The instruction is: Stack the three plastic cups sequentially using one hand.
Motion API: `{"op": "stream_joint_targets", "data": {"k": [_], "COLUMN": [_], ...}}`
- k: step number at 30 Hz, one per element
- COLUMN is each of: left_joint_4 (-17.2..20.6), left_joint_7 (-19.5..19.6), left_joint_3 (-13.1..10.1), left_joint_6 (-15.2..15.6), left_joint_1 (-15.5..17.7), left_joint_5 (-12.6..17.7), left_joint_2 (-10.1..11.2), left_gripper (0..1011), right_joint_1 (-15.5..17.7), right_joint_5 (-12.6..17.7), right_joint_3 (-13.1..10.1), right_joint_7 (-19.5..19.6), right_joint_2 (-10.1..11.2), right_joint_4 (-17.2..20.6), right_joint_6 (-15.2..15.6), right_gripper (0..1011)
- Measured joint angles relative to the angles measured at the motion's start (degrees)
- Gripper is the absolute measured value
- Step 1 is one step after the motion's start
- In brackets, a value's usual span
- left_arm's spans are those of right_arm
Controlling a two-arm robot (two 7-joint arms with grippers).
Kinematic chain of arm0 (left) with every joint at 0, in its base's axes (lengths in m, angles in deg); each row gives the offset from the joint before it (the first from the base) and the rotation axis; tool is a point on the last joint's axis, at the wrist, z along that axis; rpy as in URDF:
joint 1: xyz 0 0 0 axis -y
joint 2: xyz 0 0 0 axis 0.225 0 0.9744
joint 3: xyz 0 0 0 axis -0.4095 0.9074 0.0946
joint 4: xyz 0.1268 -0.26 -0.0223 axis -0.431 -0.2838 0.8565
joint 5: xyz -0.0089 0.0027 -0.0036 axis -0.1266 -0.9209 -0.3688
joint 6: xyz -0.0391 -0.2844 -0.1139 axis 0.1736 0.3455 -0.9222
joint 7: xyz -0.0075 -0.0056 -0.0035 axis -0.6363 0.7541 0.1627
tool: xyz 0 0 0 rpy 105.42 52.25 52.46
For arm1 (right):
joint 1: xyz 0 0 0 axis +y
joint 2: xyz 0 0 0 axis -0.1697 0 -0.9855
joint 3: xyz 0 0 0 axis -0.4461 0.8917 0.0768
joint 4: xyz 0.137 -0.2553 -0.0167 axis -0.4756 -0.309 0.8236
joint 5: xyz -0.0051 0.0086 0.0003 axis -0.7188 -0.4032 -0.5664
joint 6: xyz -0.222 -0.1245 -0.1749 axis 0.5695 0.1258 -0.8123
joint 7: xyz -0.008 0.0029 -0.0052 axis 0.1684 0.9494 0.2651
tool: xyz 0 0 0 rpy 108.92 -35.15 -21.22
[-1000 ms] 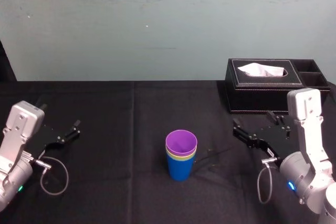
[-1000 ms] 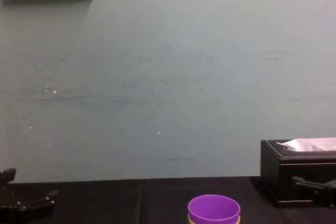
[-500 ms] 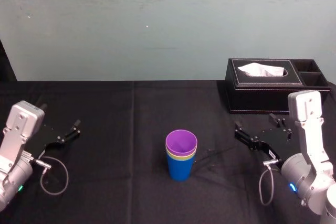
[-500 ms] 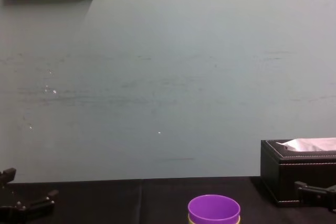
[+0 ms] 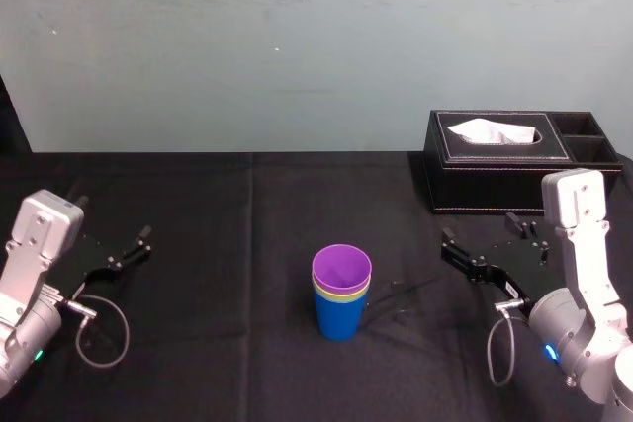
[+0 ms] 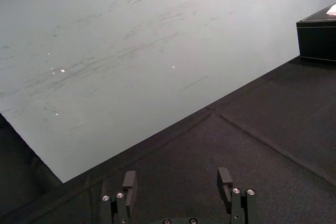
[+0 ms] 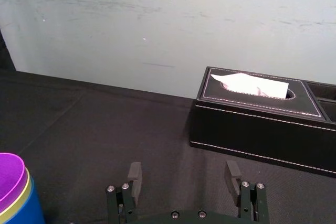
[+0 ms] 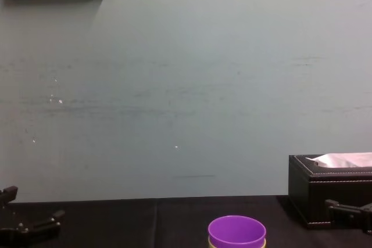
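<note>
The three plastic cups (image 5: 341,295) stand as one stack in the middle of the black table (image 5: 247,244), about halfway between its near and far edges. The blue cup (image 5: 342,321) is at the bottom and sits flat on the table, so it carries the others. The yellow-green cup (image 5: 339,295) is tucked inside it, with just a thin ring of it peeking out. The purple cup (image 5: 341,267) is on the inside, open mouth up. The cups get narrower toward the bottom, and that is why each one slides down into the next and the stack stands straight without help. With all three fitted together, the job looks done. To the right of the stack is the right pincer (image 7: 182,174), the one meant to do the work. It is wide open and holds nothing. It is well apart from the cups, with bare table between them, which makes sense if there is no cup left to pick up. Farther away on the right, by the wall, sits the black tissue box (image 5: 499,160), out of the way of the cups. Far off on the left side of the table the left pincer (image 6: 177,178) is parked, open and empty too, since the stacking is for one hand alone.
</note>
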Motion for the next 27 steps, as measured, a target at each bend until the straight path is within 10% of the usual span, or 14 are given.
{"op": "stream_joint_targets", "data": {"k": [27], "left_joint_4": [0.0], "left_joint_7": [0.0], "left_joint_3": [0.0], "left_joint_6": [0.0], "left_joint_1": [0.0], "left_joint_5": [0.0], "left_joint_2": [0.0], "left_gripper": [1000], "right_joint_1": [0.0], "right_joint_5": [0.0], "right_joint_3": [0.0], "right_joint_7": [0.1], "right_joint_2": [0.0], "right_joint_4": [0.1], "right_joint_6": [0.0], "right_gripper": [1003]}}
